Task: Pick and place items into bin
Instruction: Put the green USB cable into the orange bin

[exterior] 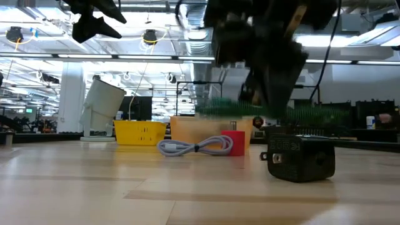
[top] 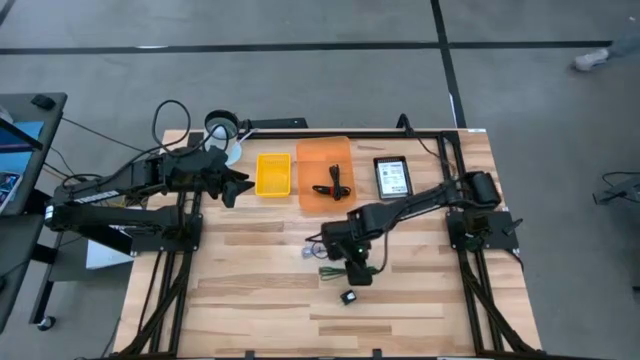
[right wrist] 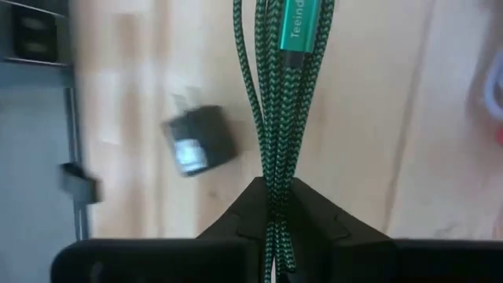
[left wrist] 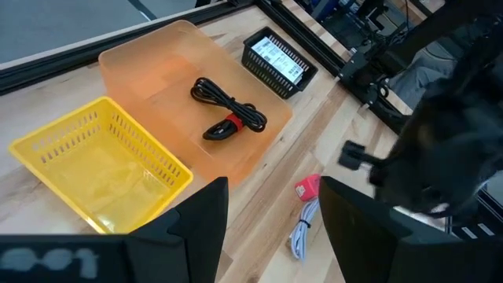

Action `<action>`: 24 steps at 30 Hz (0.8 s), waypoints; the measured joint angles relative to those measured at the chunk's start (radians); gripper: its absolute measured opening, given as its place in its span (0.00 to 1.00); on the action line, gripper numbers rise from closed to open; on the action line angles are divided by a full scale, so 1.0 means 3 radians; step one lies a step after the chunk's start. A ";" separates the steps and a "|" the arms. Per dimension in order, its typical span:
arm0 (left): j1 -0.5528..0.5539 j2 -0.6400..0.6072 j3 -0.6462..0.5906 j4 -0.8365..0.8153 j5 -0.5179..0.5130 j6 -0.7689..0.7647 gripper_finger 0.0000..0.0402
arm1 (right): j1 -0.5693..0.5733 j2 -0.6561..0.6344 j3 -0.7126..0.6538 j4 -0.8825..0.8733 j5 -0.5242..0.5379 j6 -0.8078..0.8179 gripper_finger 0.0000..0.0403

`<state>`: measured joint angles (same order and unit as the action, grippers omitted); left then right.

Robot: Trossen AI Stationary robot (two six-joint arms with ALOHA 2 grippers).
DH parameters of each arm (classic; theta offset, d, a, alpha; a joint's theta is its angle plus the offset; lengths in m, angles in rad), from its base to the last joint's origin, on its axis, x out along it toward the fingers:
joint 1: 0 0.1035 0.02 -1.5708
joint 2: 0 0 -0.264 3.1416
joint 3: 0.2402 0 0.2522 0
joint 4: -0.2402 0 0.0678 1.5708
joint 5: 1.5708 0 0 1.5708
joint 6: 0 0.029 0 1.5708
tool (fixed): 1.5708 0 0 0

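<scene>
My right gripper (top: 352,268) is over the table's middle, shut on a green braided cable (right wrist: 275,94). A small black plug block (top: 349,297) lies on the wood beside it, toward the near edge. A grey coiled cable (exterior: 194,148) and a small red piece (exterior: 234,142) lie on the table to its left. The orange bin (top: 325,172) holds a bundled black cable (left wrist: 228,114). A white printed card sits in a small black basket (top: 392,177). My left gripper (top: 235,187) hangs open near the yellow basket (top: 273,173), touching nothing. My right gripper pinches the green cable's bundled strands (right wrist: 273,200) between its two fingers (right wrist: 314,216), several strands together, with the cable running across the fingers. A green plug sleeve (right wrist: 299,31) lies to one side of the fingers. In the low view the green cable (exterior: 275,112) shows above the tabletop.
The yellow basket, orange bin and black card basket stand in a row along the far edge. A white lamp-like object (top: 222,130) stands at the far left corner. Bare wood (top: 250,300) lies toward the near edge.
</scene>
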<state>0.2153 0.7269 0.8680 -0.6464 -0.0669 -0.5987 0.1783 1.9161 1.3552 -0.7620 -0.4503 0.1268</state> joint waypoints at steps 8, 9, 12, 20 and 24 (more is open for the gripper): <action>0.0000 -0.0001 0.0000 0.0002 -0.0001 0.0001 0.47 | -0.0336 -0.0396 0.0255 0.0062 0.0334 -0.0082 0.05; 0.0000 0.0000 0.0000 0.0002 -0.0001 0.0001 0.47 | -0.0407 -0.0433 0.0306 0.0062 0.0388 -0.0101 0.05; 0.0000 0.0000 0.0000 0.0002 0.0000 0.0001 0.47 | -0.0659 -0.0510 0.0471 0.0085 0.0576 -0.0184 0.05; 0.0000 0.0000 0.0000 0.0002 -0.0001 -0.0021 0.47 | -0.1496 -0.0500 0.0834 0.0453 0.0680 -0.0037 0.05; 0.0000 0.0000 0.0000 0.0001 0.0000 -0.0082 0.47 | -0.1889 -0.0439 0.0838 0.0666 0.0222 0.0452 0.05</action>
<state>0.2153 0.7268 0.8680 -0.6460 -0.0670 -0.6233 -0.3884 1.7845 1.6065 -0.5621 -0.3837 0.2624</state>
